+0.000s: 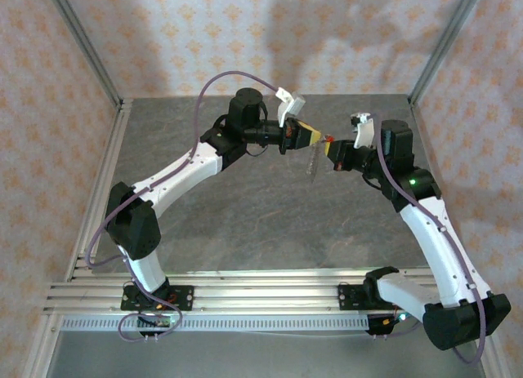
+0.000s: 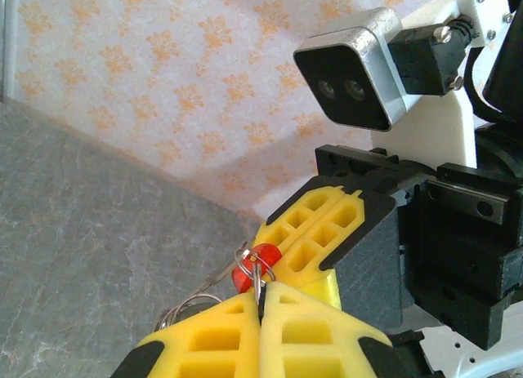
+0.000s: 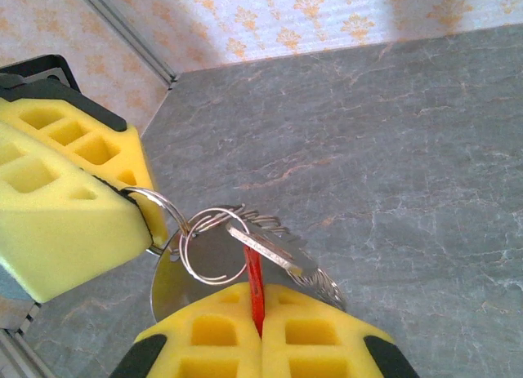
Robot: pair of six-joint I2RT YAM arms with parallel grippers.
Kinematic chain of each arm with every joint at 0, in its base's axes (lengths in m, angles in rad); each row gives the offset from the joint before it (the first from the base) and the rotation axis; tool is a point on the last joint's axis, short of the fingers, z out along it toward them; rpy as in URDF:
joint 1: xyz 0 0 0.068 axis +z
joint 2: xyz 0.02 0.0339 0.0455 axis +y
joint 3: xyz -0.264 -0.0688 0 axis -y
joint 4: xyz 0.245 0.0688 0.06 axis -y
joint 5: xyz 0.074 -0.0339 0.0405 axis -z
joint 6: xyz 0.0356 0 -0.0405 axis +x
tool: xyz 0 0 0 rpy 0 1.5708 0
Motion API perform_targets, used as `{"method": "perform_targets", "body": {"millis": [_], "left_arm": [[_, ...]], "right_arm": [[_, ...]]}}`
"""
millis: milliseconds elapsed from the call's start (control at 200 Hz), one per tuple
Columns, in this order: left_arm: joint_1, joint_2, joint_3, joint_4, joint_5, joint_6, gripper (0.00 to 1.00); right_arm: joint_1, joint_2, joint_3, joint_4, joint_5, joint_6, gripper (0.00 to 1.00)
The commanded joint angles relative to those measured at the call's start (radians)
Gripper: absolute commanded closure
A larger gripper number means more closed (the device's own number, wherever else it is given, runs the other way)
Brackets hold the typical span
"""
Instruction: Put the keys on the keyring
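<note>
1. Right wrist view: the right claw (image 3: 258,303) has its yellow ribbed fingers pressed together on the small key with a bright red plastic head (image 3: 255,280). The head stands edge-on in the seam between them.
2. Just beyond the fingertips, the thin silvery wire keyring (image 3: 204,217) hangs in overlapping loops, and a flat silver bar (image 3: 263,246) lies across them. A fringe of small pale pieces (image 3: 323,284) trails to the right.
3. At the left of that view, the left claw (image 3: 122,194) is closed tight on a loop of the keyring, the wire emerging from between its yellow tips.
4. Left wrist view: the wire runs into the shut seam of the left claw. The red head sits just past it, against the right claw's yellow finger.
5. Top external view: both claws meet tip to tip in the air over the far half of the grey stone-patterned bench (image 1: 245,223), right of its middle. The ring's pale pieces dangle beneath them, clear of the surface.
</note>
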Motion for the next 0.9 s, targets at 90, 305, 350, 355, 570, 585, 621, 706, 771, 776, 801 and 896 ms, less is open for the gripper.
{"method": "perform_targets", "body": {"millis": [90, 305, 350, 355, 570, 585, 621, 706, 771, 776, 801, 896], "left_arm": [[0.003, -0.028, -0.003, 0.028, 0.005, 0.02, 1.0], [0.003, -0.035, -0.009, 0.031, -0.021, 0.008, 1.0], [0.003, -0.036, -0.012, 0.039, -0.025, 0.001, 1.0], [0.002, -0.036, -0.013, 0.04, -0.025, 0.0, 1.0], [0.003, -0.051, -0.049, 0.134, -0.049, -0.06, 1.0], [0.003, -0.053, -0.056, 0.145, -0.054, -0.069, 1.0], [0.003, -0.057, -0.064, 0.174, -0.065, -0.093, 1.0], [0.003, -0.062, -0.088, 0.251, -0.085, -0.155, 1.0], [0.002, -0.063, -0.103, 0.307, -0.096, -0.198, 1.0], [0.002, -0.063, -0.105, 0.31, -0.098, -0.201, 1.0], [0.001, -0.065, -0.108, 0.328, -0.102, -0.216, 1.0], [-0.001, -0.068, -0.115, 0.362, -0.112, -0.245, 1.0]], "right_arm": [[-0.016, -0.003, 0.021, -0.047, 0.073, -0.014, 1.0], [-0.016, 0.003, 0.049, -0.081, 0.094, -0.024, 1.0], [-0.016, 0.003, 0.056, -0.09, 0.099, -0.026, 1.0], [-0.015, 0.002, 0.056, -0.091, 0.1, -0.026, 1.0], [-0.016, 0.001, 0.061, -0.096, 0.096, -0.022, 1.0], [-0.015, 0.001, 0.061, -0.097, 0.094, -0.023, 1.0], [-0.015, 0.001, 0.061, -0.093, 0.089, -0.022, 1.0], [-0.014, 0.002, 0.056, -0.08, 0.076, -0.013, 1.0], [-0.015, 0.004, 0.054, -0.07, 0.071, -0.008, 1.0], [-0.014, 0.004, 0.053, -0.07, 0.07, -0.008, 1.0], [-0.015, 0.005, 0.052, -0.066, 0.07, -0.007, 1.0], [-0.015, 0.006, 0.037, -0.035, 0.052, 0.008, 1.0]]}}
